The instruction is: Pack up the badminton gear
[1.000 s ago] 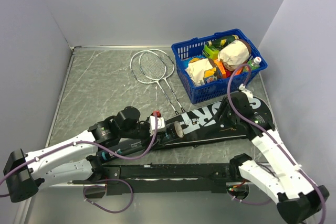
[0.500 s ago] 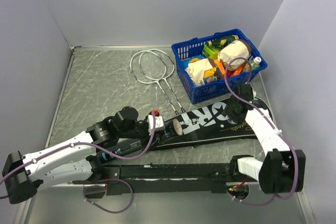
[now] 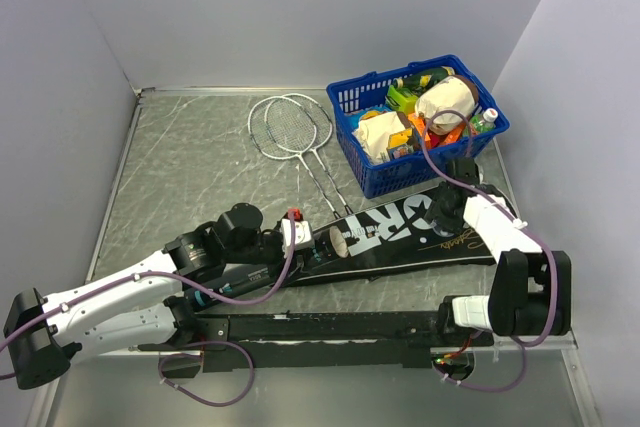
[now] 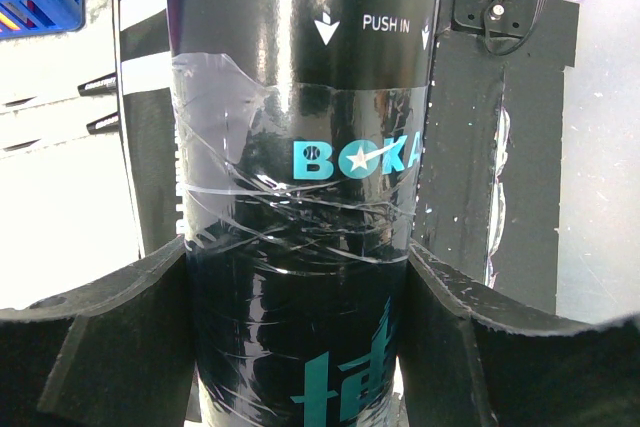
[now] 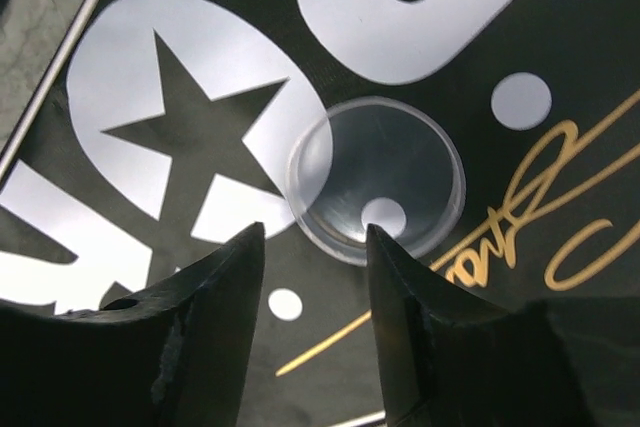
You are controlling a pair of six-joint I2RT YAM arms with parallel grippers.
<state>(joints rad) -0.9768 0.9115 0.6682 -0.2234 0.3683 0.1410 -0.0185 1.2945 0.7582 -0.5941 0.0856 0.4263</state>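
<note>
Enclosure: three plain, matt, pale grey walls (image 3: 300, 17) rise around a flat tabletop (image 3: 200, 177) of grey stone-patterned sheet with white veining and a thin metal rail along its edges. A black mounting bar (image 3: 320, 327) runs along the near edge and carries both arm bases.

Largest item: a black, racket-shaped fabric bag (image 3: 420, 242) lies flat across the near right of the table. It bears large white block letters, white dots and a gold script signature.

Back right: a blue plastic lattice basket (image 3: 352, 142) stands filled with mixed groceries, its near corner just beside the bag.

Back centre: two thin silver-white rackets (image 3: 285, 127) lie flat with their oval strung heads overlapping. Their slim shafts run toward the bag.

Near left: a long, glossy black cylindrical tube (image 4: 300, 197) lies on its side, its beige capped end over the narrow end of the bag. It carries teal "BOKA" lettering, white "PUSH IN" print and a wrinkled band of clear tape.

The left gripper (image 4: 298, 277) is clamped around the tube, its matt black fingers (image 4: 110, 327) pressed against either side of the barrel.

Smallest item: a round, shallow cap of clear plastic (image 5: 375, 182) rests on the bag beside a black star in a white disc.

The right gripper (image 5: 312, 247) hangs low over this cap with jaws moderately apart. The cap's near rim sits at the gap, and nothing is seen gripped.
</note>
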